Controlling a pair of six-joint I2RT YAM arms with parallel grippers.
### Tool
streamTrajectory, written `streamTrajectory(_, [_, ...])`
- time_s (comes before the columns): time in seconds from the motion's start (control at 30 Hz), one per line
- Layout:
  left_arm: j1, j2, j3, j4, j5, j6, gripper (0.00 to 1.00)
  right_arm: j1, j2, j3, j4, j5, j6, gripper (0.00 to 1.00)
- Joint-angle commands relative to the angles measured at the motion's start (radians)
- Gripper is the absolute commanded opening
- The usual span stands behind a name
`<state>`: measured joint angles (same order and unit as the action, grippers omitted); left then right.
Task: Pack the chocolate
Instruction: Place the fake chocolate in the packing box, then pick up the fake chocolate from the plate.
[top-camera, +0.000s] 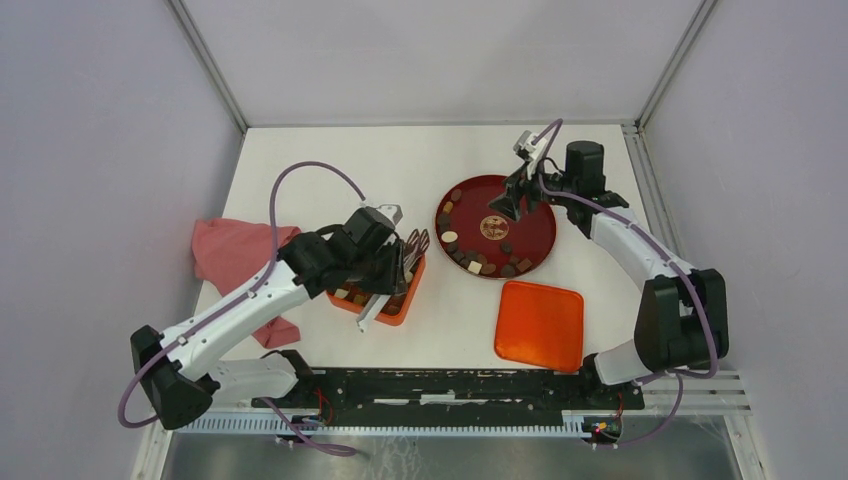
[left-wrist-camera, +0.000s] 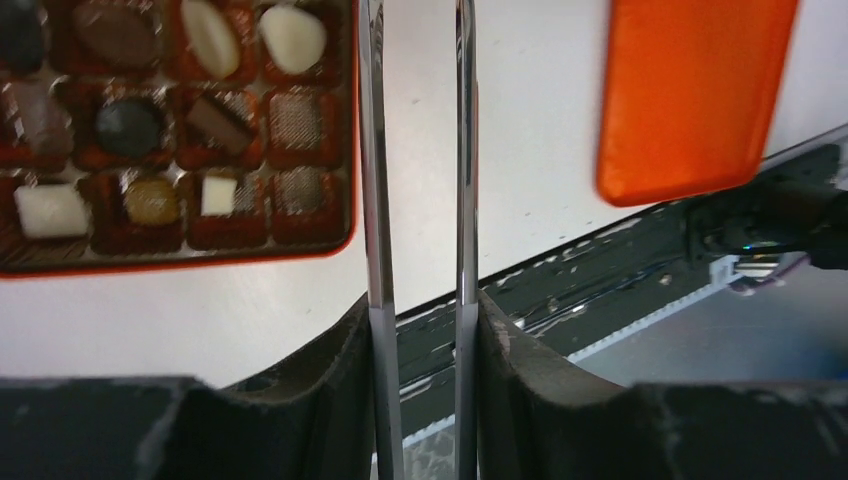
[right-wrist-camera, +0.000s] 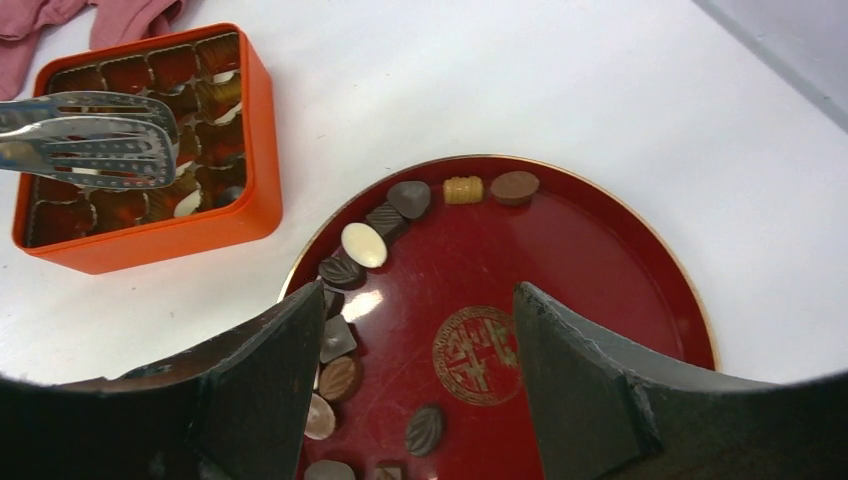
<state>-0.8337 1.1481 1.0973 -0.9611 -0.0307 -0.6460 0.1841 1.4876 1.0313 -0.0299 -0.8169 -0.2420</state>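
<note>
Several chocolates lie along the left and near rim of the round dark-red plate; in the right wrist view a cream oval chocolate lies among brown ones. My right gripper hovers open and empty over the plate. My left gripper is shut on metal tongs, whose heads are over the orange compartmented box. More chocolates sit in the box's cells. I cannot tell whether the tongs hold anything.
A flat orange lid lies at the near edge, below the plate. A pink cloth lies left of the box. The black base rail runs along the front.
</note>
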Motion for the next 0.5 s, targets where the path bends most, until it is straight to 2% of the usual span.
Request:
streamTrajectory(0.0, [-0.02, 0.003, 0.033, 0.228, 0.098, 0.016, 0.4, -0.06, -0.057, -0.007, -0.009, -0.018, -0.067, 0.75])
streamTrajectory(0.17, [-0.044, 0.11, 0.063, 0.381, 0.123, 0.028, 0.41, -0.176, -0.064, -0.009, -0.022, -0.043, -0.058, 0.75])
streamTrajectory(0.23, [-0.068, 0.189, 0.111, 0.396, 0.117, 0.049, 0.41, -0.236, -0.062, -0.008, -0.034, -0.066, -0.053, 0.75])
streamTrajectory(0.47, [-0.178, 0.566, 0.409, 0.229, -0.06, 0.107, 0.42, -0.329, -0.061, -0.037, -0.039, -0.106, -0.048, 0.75])
